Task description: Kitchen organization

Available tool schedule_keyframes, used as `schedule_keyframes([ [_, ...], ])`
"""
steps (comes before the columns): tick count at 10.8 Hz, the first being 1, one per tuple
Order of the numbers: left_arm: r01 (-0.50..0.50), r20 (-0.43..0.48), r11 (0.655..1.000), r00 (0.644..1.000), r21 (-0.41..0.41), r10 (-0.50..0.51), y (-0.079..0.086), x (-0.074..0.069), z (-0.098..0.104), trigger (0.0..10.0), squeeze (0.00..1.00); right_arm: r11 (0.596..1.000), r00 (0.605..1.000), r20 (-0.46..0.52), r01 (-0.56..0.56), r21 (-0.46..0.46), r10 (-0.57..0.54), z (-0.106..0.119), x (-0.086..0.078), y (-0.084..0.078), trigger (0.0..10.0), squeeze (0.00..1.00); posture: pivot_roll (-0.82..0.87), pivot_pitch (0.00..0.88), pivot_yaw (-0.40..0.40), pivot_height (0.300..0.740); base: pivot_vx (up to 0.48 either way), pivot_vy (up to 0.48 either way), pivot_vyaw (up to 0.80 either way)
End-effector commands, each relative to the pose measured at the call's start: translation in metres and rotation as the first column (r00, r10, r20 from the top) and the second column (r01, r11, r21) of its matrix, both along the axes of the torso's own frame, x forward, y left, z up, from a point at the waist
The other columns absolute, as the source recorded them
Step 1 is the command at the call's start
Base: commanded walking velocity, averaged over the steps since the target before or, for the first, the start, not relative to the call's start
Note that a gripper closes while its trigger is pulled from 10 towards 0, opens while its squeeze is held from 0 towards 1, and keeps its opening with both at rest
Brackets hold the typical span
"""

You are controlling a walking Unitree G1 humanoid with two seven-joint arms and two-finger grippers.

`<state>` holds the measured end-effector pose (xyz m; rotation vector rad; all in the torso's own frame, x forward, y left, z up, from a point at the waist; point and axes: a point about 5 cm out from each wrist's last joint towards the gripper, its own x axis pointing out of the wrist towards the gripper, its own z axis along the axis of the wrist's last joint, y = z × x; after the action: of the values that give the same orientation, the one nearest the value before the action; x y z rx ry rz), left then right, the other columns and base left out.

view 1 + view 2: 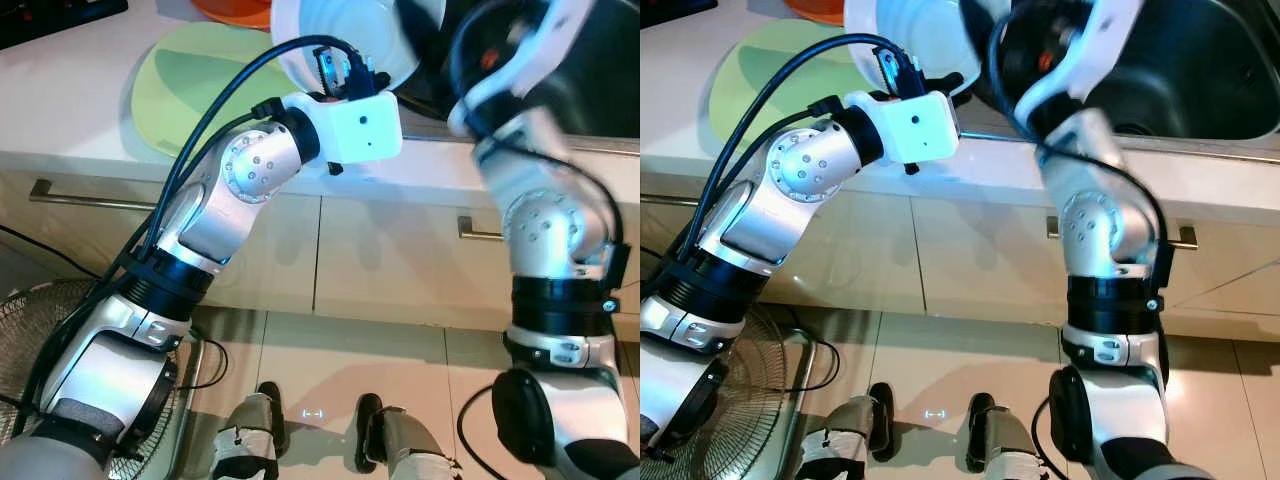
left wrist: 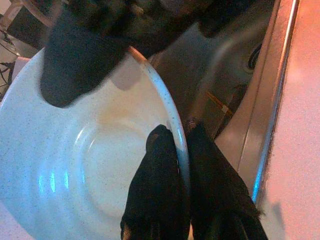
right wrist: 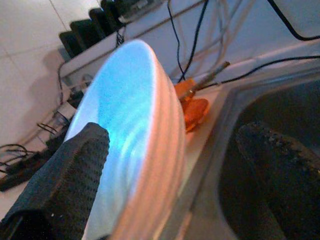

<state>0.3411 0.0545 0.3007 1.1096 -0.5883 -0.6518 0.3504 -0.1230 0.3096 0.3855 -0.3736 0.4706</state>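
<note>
— Where's the white bowl (image 2: 95, 170)?
— Tilted above the surface (image 1: 70, 110) edge, beside the sink (image 1: 1200, 70); the left pincer (image 2: 182, 145) is clamped on its rim.
— And the right pincer (image 3: 170, 165)?
— Fingers spread wide, straddling the rim without closing — the left arm is carrying it.
— Neighbours?
— A green plate (image 1: 190, 80) just left.

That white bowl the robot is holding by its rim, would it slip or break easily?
The bowl looks glazed and glossy, so probably slippery. The left gripper pinches only its thin rim, so it could swing or slide out. It looks stiff, likely ceramic, and held near the steel sink, so a drop might chip it.
</note>
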Motion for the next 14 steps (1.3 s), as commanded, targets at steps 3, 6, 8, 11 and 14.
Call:
schedule_keyframes([
  [3, 0.047, 0.06, 0.999, 0.997, 0.012, -0.048, -0.006, -0.011, 0.008, 10.0, 0.0, 0.999, 0.999, -0.004, 0.033, -0.036, -0.033, -0.005, 0.002, 0.0, 4.3, 0.0, 0.17, 0.25, -0.017, 0.74, 0.0, 0.0, 0.0],
  [6, 0.04, 0.065, 0.999, 0.997, 0.027, -0.041, -0.004, -0.011, 0.007, 10.0, 0.0, 0.998, 0.998, -0.016, 0.061, -0.02, -0.061, -0.005, 0.004, -0.003, 0.0, 0.0, 0.17, 0.256, -0.018, 0.74, 0.0, 0.0, 0.0],
  [8, 0.032, 0.072, 0.998, 0.997, 0.05, -0.035, -0.004, -0.011, 0.005, 10.0, 0.0, 0.998, 0.998, -0.016, 0.065, -0.02, -0.066, -0.004, 0.005, -0.003, 0.0, 0.0, 0.17, 0.266, -0.018, 0.74, 0.0, 0.0, 0.0],
  [11, -0.008, 0.105, 0.992, 0.994, 0.126, -0.006, 0.0, -0.007, 0.0, 10.0, 0.0, 0.998, 0.998, -0.019, 0.063, -0.02, -0.063, -0.004, 0.006, -0.003, 0.0, 0.0, 0.17, 0.278, -0.018, 0.74, 0.0, 0.0, 0.0],
  [14, -0.062, 0.164, 0.976, 0.986, 0.207, 0.028, 0.005, -0.003, -0.002, 10.0, 0.0, 0.998, 0.998, -0.021, 0.058, -0.015, -0.058, -0.004, 0.007, -0.002, 0.0, 0.0, 0.17, 0.283, -0.018, 0.74, 0.0, 0.0, 0.0],
])
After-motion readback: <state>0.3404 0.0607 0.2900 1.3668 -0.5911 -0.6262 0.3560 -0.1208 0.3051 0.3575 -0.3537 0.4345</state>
